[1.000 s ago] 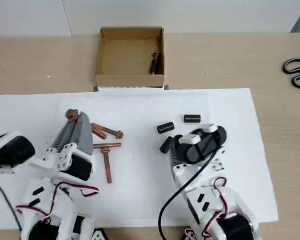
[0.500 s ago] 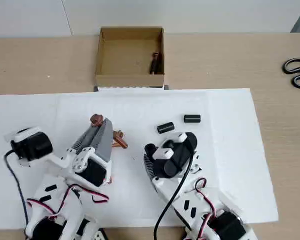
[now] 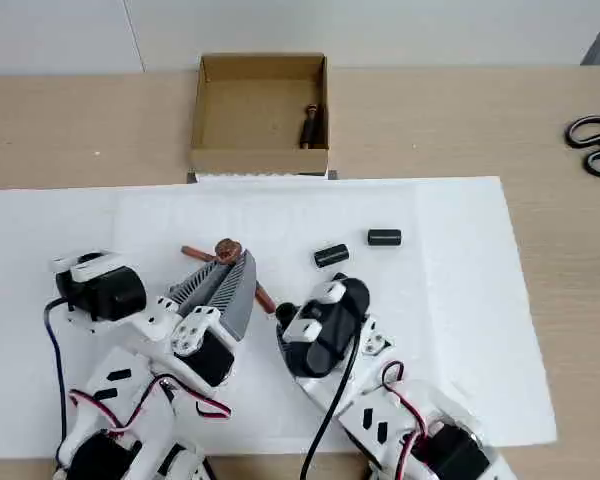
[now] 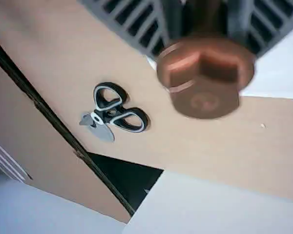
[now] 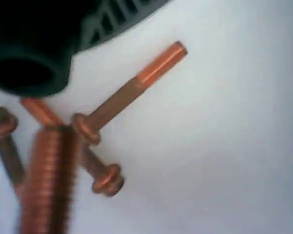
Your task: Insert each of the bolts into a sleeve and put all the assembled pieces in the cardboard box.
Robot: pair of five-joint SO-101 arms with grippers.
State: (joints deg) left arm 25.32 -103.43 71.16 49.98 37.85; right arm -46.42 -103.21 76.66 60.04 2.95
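Your left gripper (image 3: 228, 268) is clenched on a copper bolt (image 4: 205, 78), whose hex head sticks out past the grey fingertips (image 4: 127, 17). It sits low over the white paper sheet (image 3: 460, 330). Just beside it, your right gripper (image 3: 286, 316) grasps a black sleeve (image 5: 29, 56), the two gripper tips near each other but apart. Loose bolts (image 5: 132, 92) lie crossed on the sheet under and between the two grippers, right where they meet. Toward the far side of the sheet from the right gripper lies the nearer spare sleeve (image 3: 331, 255), with the farther spare sleeve (image 3: 384, 238) just beyond it; both are on their sides. Past the sheet's far edge stands the cardboard box (image 3: 260, 160), open-topped, with one assembled piece (image 3: 310, 125) against its right wall. Well off on the bare table (image 3: 430, 120), scissors (image 3: 595, 145) lie at the right edge.
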